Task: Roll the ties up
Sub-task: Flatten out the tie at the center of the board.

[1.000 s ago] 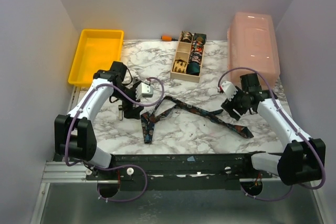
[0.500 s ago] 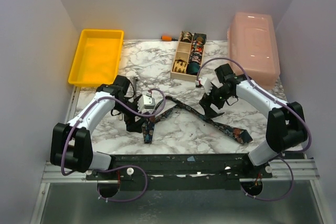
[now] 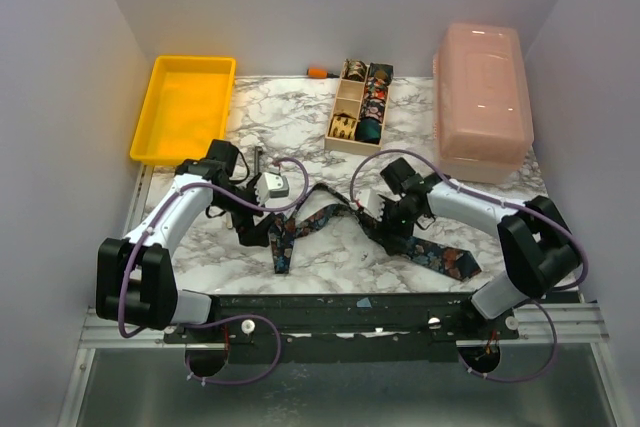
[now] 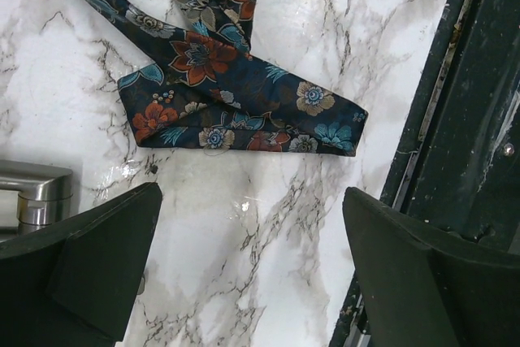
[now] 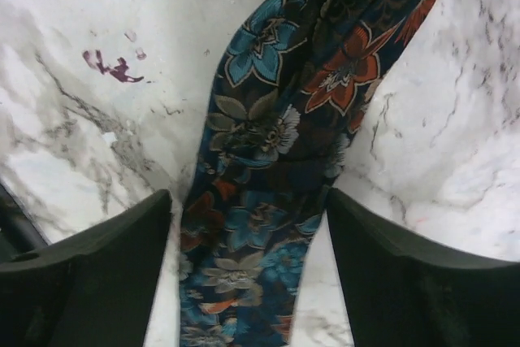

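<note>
A dark tie with a floral print (image 3: pixel 335 209) lies unrolled across the marble table, bent near the middle. One folded end (image 4: pixel 244 107) lies just beyond my left gripper (image 4: pixel 252 270), which is open over bare marble near the table's front rail. My right gripper (image 5: pixel 248 278) is open and straddles the tie's wider part (image 5: pixel 276 168), one finger on each side with small gaps to the cloth. From above, the left gripper (image 3: pixel 255 225) is at the tie's left bend and the right gripper (image 3: pixel 395 234) is over its right half. Several rolled ties sit in the wooden box (image 3: pixel 358 137).
A grey metal T-shaped tool (image 4: pixel 32 193) lies by my left finger, and from above the tool (image 3: pixel 257 157) shows behind the left arm. A yellow tray (image 3: pixel 185 107) is at the back left and a pink lidded box (image 3: pixel 483 87) at the back right. A purple mark (image 5: pixel 114 67) stains the marble.
The right arm swung left and toward the front, coming down over the tie's right half. The left gripper shifted slightly toward the front.
</note>
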{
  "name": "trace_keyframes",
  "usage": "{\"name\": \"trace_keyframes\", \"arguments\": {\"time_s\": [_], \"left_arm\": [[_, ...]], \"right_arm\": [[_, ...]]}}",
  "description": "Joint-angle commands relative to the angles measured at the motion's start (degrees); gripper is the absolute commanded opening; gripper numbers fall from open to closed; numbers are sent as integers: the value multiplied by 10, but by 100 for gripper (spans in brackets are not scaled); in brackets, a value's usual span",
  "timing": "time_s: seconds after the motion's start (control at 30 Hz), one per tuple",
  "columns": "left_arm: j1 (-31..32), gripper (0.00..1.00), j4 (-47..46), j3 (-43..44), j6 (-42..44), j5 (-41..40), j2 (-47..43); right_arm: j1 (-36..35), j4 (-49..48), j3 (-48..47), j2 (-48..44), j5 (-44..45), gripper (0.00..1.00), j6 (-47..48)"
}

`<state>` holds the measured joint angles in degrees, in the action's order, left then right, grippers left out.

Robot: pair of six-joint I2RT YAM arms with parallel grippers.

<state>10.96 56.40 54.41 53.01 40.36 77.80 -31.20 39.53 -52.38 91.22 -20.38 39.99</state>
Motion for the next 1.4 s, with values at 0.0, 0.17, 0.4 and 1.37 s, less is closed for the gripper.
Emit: {"name": "trace_keyframes", "arguments": {"time_s": [0.0,0.17,0.4,1.37], "left_arm": [[-8,96,-7,4,-8,12,-3],[-7,92,7,5,23,7,2],[34,83,0,-14,52,-24,-8],[201,88,-245,-135,200,-51,16]], "right_arm": [[-25,-75,66,0,127,66,-6],[-10,-121,101,-5,243,7,47],[113,-123,121,-55,263,1,173],[146,-91,140,-81,244,1,203]]}}
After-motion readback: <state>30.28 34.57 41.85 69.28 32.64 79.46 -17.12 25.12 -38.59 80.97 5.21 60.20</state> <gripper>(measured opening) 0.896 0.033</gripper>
